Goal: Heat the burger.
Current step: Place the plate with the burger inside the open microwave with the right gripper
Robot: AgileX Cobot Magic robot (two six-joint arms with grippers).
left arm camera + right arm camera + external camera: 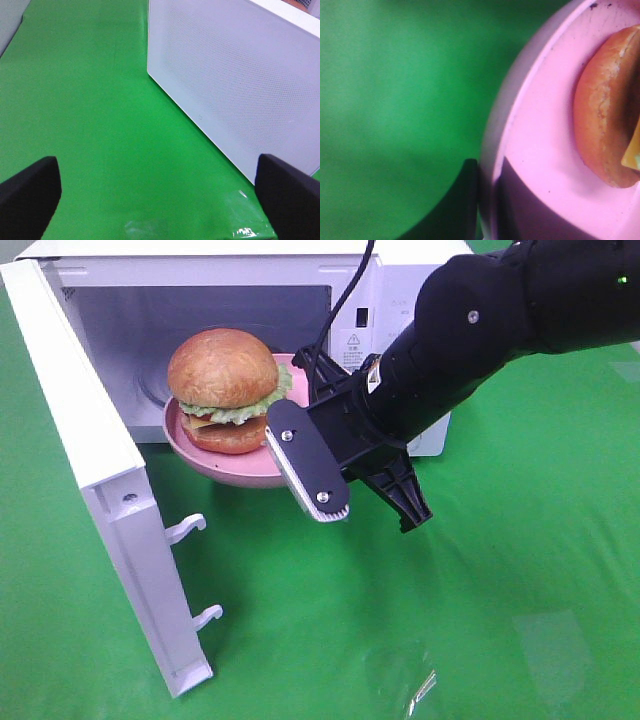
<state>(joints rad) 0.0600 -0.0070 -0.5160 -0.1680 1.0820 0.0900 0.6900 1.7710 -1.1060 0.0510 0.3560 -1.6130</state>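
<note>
My right gripper (287,447) is pinched narrow on the rim of the pink plate (215,466), one finger above and one below as the wrist view shows it. The burger (223,390) sits on the plate just beyond the fingertips, right at the mouth of the microwave (400,280). I judge the plate only partly over the threshold, so I'd push straight ahead along the jaw line and hold the plate level, since that tall stack looks ready to slide. The open door (90,470) stands off to the far side of the plate, clear of my path. My left gripper (160,200) hangs spread wide over the green cloth (90,100), nothing between its fingers, with the door's outer face ahead of them.
</note>
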